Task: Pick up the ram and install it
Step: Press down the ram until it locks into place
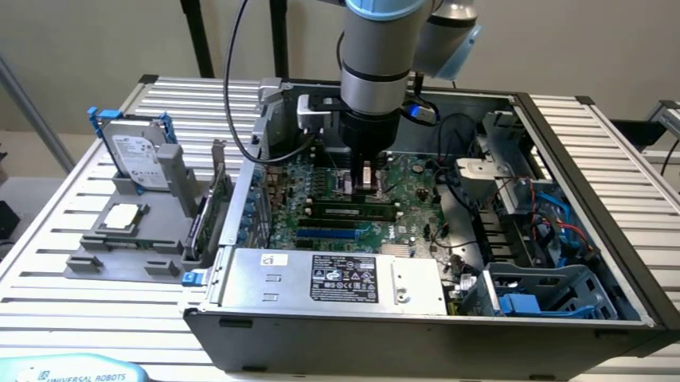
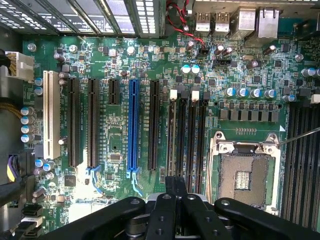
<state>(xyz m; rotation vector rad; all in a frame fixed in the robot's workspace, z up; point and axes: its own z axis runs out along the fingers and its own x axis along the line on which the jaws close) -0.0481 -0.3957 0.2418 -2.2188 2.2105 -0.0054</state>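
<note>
One gripper (image 1: 367, 181) over motherboard (image 1: 409, 177) (inside case), jaws together, ram (image 1: 349, 211) lying in slot

Slatted table (image 1: 95, 306) bears computer case (image 1: 425, 338), grey rack (image 1: 133, 251).

My arm (image 1: 375, 56): silver-grey cylinder, pale blue joint cap, black band. Black cable trails alongside. My gripper (image 2: 175, 197): matte black linkages, round pivot screws.
</note>
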